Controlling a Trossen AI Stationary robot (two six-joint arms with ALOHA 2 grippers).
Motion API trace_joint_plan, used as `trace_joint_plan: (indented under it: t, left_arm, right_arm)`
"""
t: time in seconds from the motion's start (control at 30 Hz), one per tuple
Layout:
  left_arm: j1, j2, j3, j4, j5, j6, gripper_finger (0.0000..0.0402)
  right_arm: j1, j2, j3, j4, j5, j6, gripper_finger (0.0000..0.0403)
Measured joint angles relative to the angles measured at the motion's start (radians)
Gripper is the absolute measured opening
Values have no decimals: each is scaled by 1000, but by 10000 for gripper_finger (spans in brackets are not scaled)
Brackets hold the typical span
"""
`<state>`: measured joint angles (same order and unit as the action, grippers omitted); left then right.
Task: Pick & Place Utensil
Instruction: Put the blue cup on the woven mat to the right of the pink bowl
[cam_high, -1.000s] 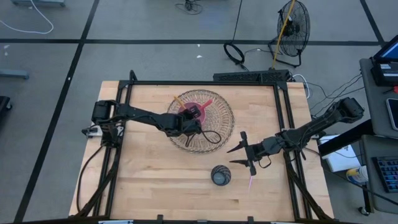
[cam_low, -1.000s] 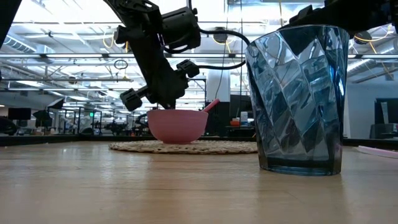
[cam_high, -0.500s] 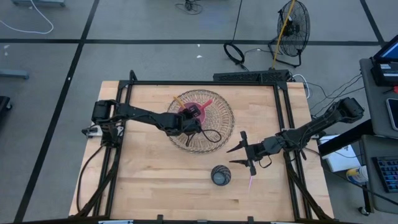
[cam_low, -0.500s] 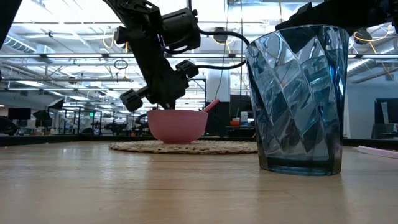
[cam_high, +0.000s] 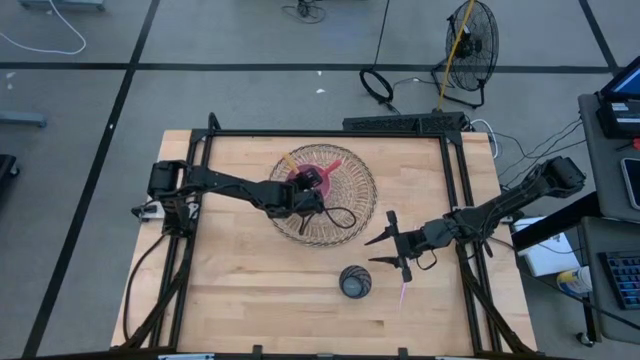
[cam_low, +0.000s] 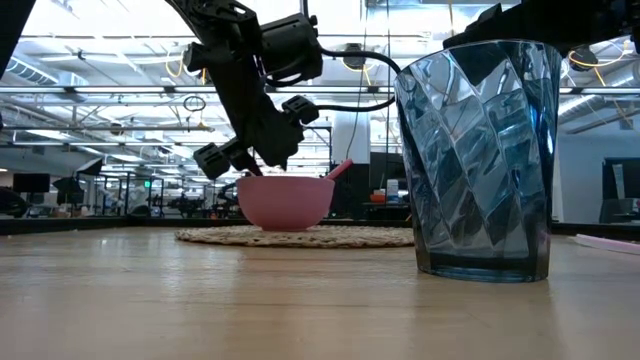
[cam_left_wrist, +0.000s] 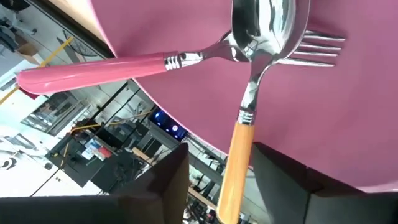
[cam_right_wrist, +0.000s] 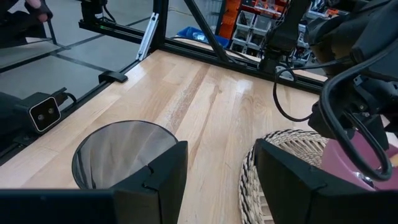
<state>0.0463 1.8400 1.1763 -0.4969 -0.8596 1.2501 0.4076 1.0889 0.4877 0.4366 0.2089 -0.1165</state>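
Now left gripper (cam_low: 250, 158) over pink bowl (cam_low: 285, 202) on wicker mat (cam_high: 352, 200), fingers apart, holding nothing. Orange spoon (cam_left_wrist: 239, 149) and pink fork (cam_left_wrist: 99, 67) lie in bowl. Right gripper (cam_high: 386, 251) open, beside blue glass (cam_low: 485, 160). Wooden table (cam_high: 240, 270); fan (cam_high: 470, 40) on grey floor.

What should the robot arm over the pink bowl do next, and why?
Probably lift the left gripper straight up, away from the pink bowl. Its fingers stand apart with the orange-handled spoon lying loose between them, resting in the bowl across a pink-handled fork. The spoon looks delivered, so backing off should avoid knocking it. The right gripper waits by the blue glass.
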Motion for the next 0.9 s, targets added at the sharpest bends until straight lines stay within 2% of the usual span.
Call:
trace_joint_plan:
  t: [0.13,0.33,0.6,0.73,0.9]
  left_arm:
    - [0,0,0,1,-10,1,190]
    - [0,-12,0,50,-122,-3,178]
    - [-16,-165,0,154,-145,-74,170]
    - [-47,-273,0,162,-169,-185,170]
    - [-104,-404,0,159,-151,-421,170]
  right_arm:
    - [0,0,0,0,0,0,176]
    - [0,0,0,0,0,0,176]
    - [0,0,0,9,0,0,176]
    - [0,0,0,9,1,0,176]
    - [-2,0,0,17,3,0,176]
